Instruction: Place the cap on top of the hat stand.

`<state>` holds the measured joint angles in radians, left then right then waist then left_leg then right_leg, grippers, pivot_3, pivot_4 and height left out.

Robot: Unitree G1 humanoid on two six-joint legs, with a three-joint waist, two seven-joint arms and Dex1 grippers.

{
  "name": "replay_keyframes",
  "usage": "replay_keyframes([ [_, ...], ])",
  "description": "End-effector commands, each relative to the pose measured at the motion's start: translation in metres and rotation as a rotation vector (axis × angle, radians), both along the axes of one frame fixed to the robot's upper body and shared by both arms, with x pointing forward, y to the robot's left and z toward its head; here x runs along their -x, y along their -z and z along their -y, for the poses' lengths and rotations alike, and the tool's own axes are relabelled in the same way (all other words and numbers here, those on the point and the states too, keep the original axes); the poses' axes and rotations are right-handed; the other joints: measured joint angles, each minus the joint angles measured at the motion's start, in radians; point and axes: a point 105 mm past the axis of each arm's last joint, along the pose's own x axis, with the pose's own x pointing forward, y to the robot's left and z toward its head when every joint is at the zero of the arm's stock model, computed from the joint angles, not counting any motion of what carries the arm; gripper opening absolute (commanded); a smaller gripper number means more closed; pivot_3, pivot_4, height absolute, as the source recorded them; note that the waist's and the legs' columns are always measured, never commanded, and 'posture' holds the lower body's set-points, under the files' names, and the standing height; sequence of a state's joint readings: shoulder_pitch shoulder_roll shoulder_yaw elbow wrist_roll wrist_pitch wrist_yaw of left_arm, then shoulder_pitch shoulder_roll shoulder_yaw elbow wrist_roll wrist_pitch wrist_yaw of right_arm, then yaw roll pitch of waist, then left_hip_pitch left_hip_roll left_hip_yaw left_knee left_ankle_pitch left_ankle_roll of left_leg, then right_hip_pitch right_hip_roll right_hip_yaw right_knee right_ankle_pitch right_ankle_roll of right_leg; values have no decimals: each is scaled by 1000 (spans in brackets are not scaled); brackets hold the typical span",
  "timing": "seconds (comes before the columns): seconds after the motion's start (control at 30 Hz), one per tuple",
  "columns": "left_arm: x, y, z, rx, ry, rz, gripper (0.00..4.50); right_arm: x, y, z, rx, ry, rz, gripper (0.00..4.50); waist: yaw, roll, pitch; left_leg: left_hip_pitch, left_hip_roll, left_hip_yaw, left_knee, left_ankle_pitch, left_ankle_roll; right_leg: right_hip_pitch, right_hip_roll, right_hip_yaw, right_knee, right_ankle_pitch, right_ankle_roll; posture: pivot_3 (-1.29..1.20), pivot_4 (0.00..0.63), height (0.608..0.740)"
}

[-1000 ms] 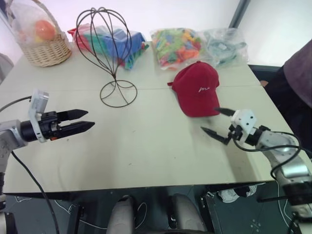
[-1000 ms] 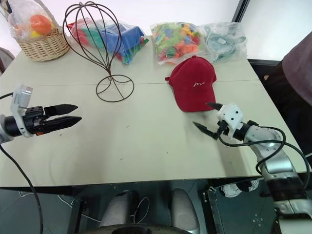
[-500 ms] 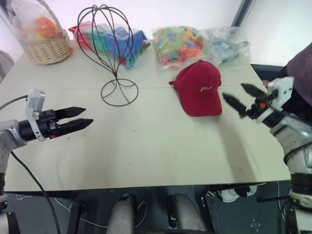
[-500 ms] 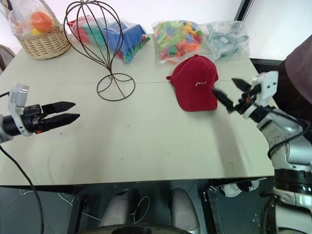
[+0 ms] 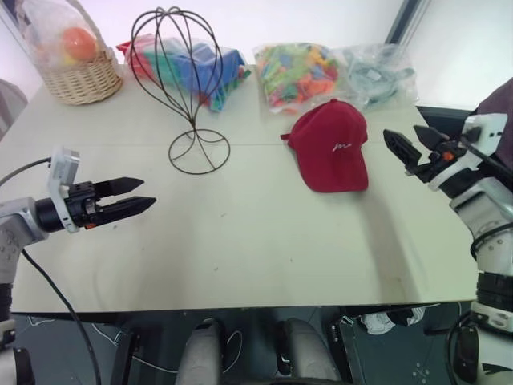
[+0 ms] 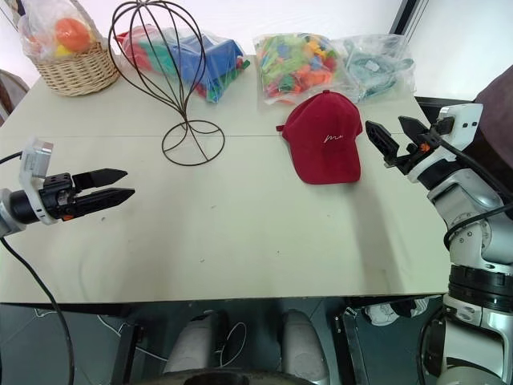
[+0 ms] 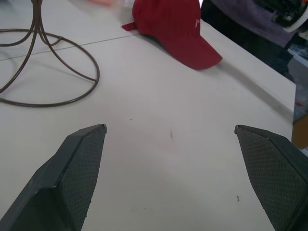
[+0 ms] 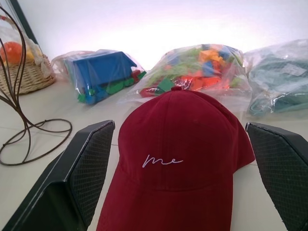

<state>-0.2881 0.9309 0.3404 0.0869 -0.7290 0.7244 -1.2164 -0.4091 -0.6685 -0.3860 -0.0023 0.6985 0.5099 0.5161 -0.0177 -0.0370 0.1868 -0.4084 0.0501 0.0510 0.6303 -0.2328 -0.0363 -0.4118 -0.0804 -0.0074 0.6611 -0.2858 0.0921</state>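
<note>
- Far left, back corner of the pale table (image 5: 264, 241): woven wicker basket (image 5: 76, 79) under a clear wrap, orange ball inside.
- Left side, near edge: left gripper (image 5: 132, 196) of two black fingers, held level above the table, jaws released with a gap between them, grasping nothing; pointed toward the table's middle.
- Left of centre: tall dark thin-wire hat stand (image 5: 180, 88), egg-shaped cage head bare, round ring base flat on the table, upright.
- Behind the stand and to its right: clear bags of coloured plastic toys (image 5: 300, 72), along the back edge.
- Right of centre: red fabric baseball cap (image 5: 330, 144) with white script logo, lying crown-up on the table, brim toward the near edge, well apart from the stand.
- Right edge: right gripper (image 5: 413, 144), raised just beside the cap, jaws spread wide and empty, aimed at the cap's front in the right wrist view.
- Step in hand, by judgement: approach for the pick; cap not yet grasped.
- Next move likely calls for closing in on brim or crown, pinching the fabric firmly, then lifting clear before carrying leftward to the cage head.
</note>
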Motion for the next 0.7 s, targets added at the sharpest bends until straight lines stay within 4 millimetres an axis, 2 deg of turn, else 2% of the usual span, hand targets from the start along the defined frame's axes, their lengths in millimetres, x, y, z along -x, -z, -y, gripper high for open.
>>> replay_keyframes([
  [0.03, 0, -10, -4, -8, -11, 48, 4500, 7, -17, -7, 24, -21, 71, 4147, 0, 0, 0, 0, 0, 0, 0, 0, 0, 0, 0, 0, 0, 0, 0, 0, 150, 740],
  [0.13, -2, -11, -5, -8, -34, 61, 4500, 7, -12, -10, 68, -21, 54, 4147, 0, 0, 0, 0, 0, 0, 0, 0, 0, 0, 0, 0, 0, 0, 0, 0, 150, 740],
  [0.27, -12, -10, -10, 7, -105, 92, 4500, 3, -4, 2, 114, 79, 38, 4147, 1, 0, 0, 0, 0, 0, 0, 0, 0, 0, 0, 0, 0, 0, 0, 0, 150, 740],
  [0.53, -27, -14, -16, 43, -253, 113, 4500, 15, -1, 14, 91, 145, 51, 4147, 3, 0, 0, 0, 0, -1, 0, 0, 0, 0, 0, 0, 0, 0, 0, 0, 150, 740],
  [0.57, -25, -17, -17, 43, -256, 117, 4500, 17, 0, 12, 86, 122, 50, 4349, 1, 0, 0, 0, 0, 0, 0, 0, 0, 0, 0, 0, 0, 0, 0, 0, 150, 740],
  [0.7, -20, -22, -21, 20, -268, 117, 4500, 20, 5, 2, 95, 34, 5, 4349, -3, 0, 0, 0, 0, 0, 0, 0, 0, 0, 0, 0, 0, 0, 1, 0, 150, 740],
])
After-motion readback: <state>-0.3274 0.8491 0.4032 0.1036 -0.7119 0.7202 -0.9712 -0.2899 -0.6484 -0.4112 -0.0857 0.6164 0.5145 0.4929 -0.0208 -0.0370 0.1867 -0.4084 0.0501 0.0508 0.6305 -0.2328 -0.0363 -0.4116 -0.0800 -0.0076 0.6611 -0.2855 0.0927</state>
